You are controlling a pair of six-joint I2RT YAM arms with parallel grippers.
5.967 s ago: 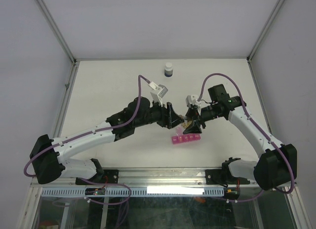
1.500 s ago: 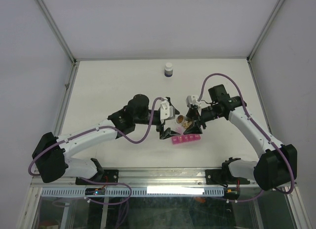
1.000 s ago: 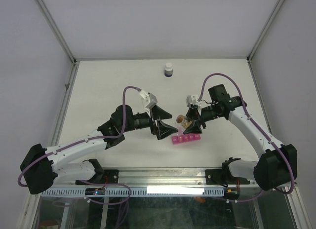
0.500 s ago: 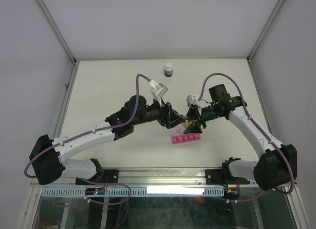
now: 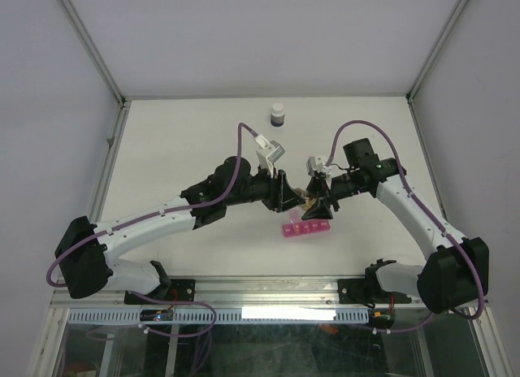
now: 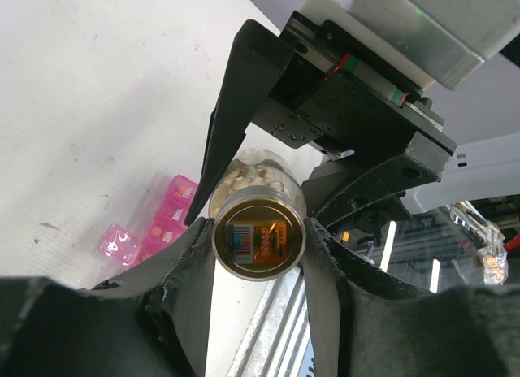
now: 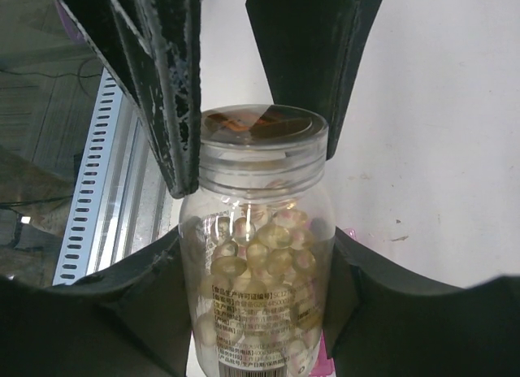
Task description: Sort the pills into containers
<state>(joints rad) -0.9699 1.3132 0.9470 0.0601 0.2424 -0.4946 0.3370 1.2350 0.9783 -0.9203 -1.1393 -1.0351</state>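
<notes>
Left gripper (image 6: 258, 249), right gripper (image 7: 257, 304) — both clamped, nose to nose

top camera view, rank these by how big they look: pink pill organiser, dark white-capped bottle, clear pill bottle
1. pink pill organiser, the widest of the three
2. dark white-capped bottle
3. clear pill bottle, though this rank is unsure: it is mostly covered here and only a sliver shows
</notes>
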